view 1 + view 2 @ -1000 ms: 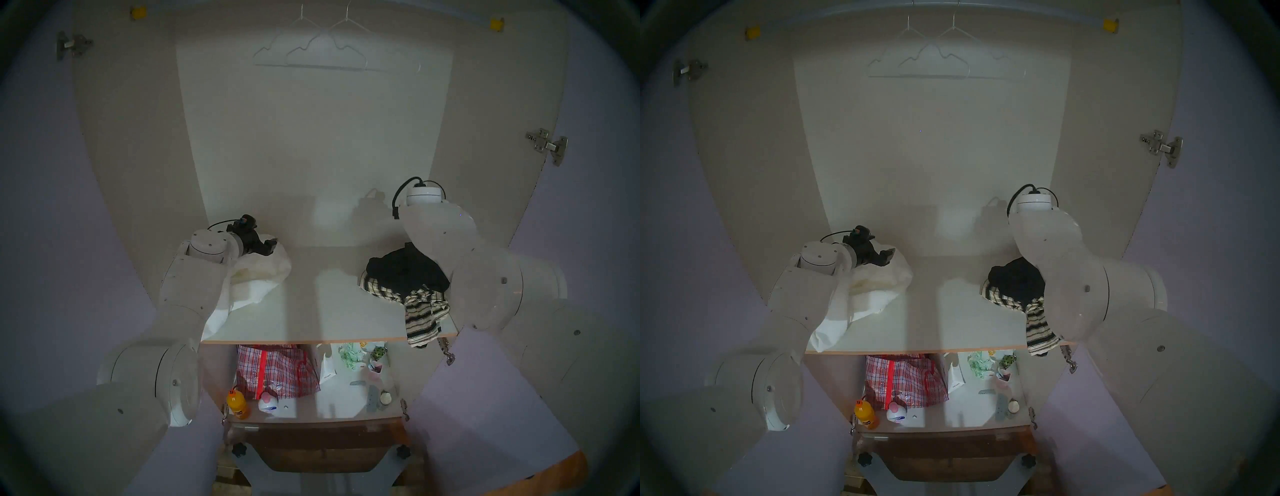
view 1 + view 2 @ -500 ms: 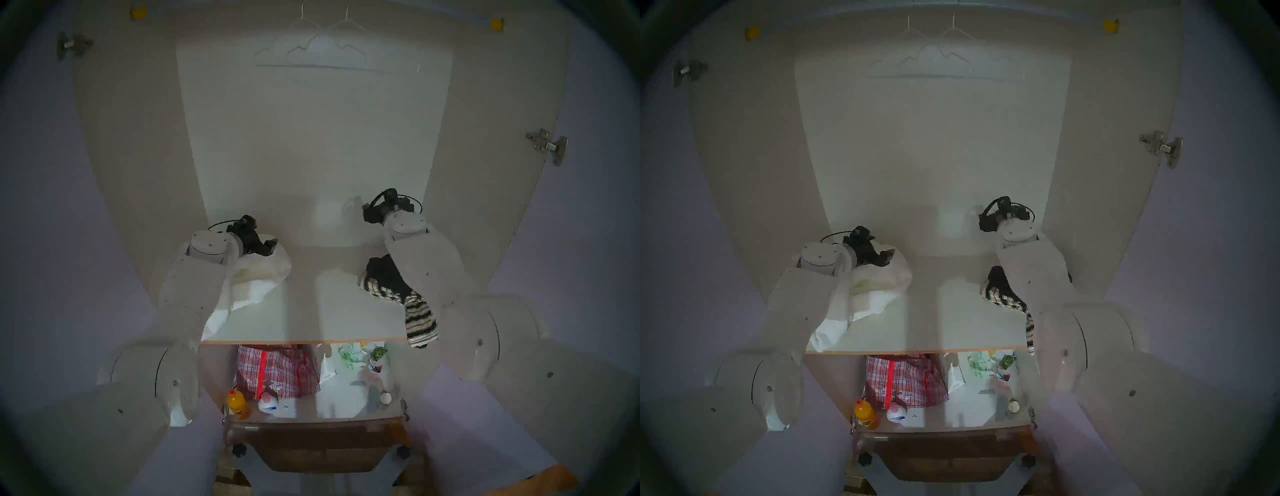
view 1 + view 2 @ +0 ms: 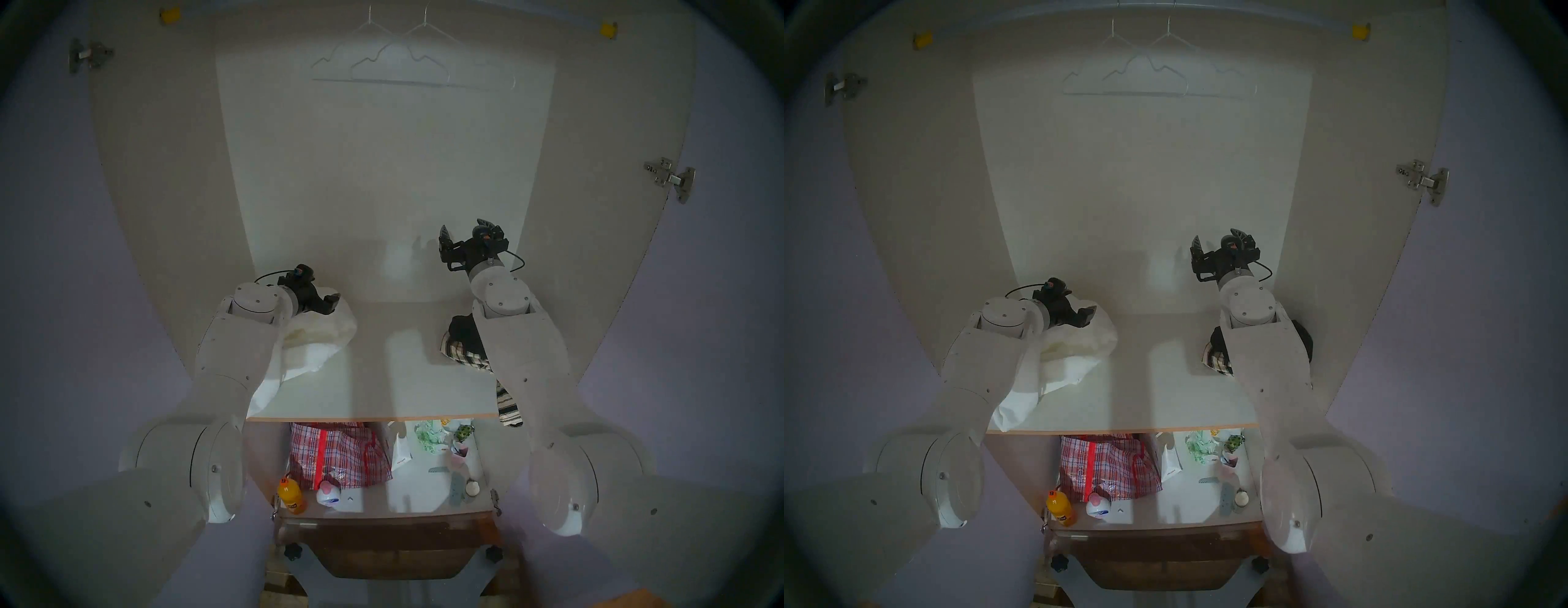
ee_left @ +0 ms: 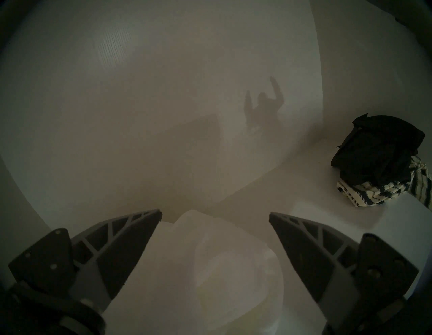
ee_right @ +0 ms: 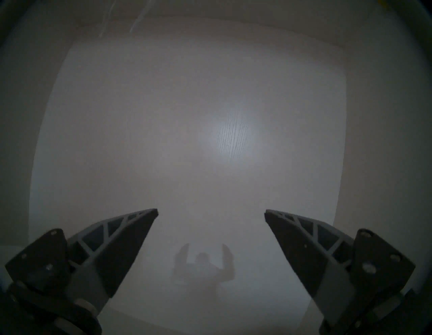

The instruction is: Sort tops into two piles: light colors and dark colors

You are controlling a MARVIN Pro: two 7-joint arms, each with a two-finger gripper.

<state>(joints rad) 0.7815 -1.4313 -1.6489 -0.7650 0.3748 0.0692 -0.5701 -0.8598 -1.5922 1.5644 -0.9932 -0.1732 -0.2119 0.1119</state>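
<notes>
A bulky white top [image 3: 318,339] [image 4: 210,269] lies heaped at the left of the wardrobe shelf [image 3: 382,382]. My left gripper [image 3: 333,299] [image 4: 215,214] hovers open over the back of the white top, with nothing between its fingers. At the right of the shelf, a black top [image 3: 464,335] [image 4: 378,149] rests on a black-and-cream striped top [image 3: 509,403] [image 4: 374,194] that hangs over the front edge. My right forearm covers much of the dark pile. My right gripper [image 3: 464,228] [image 5: 210,211] is raised near the back wall, open and empty.
Two white hangers [image 3: 394,63] hang on the rail above. On the lower shelf are a red plaid bag [image 3: 339,454], an orange bottle [image 3: 290,494] and small clutter [image 3: 445,441]. The wardrobe's side walls close in on both arms.
My right arm has swung leftward over the dark pile, and its gripper has come into view, raised and open near the back wall. The left arm has not moved.
</notes>
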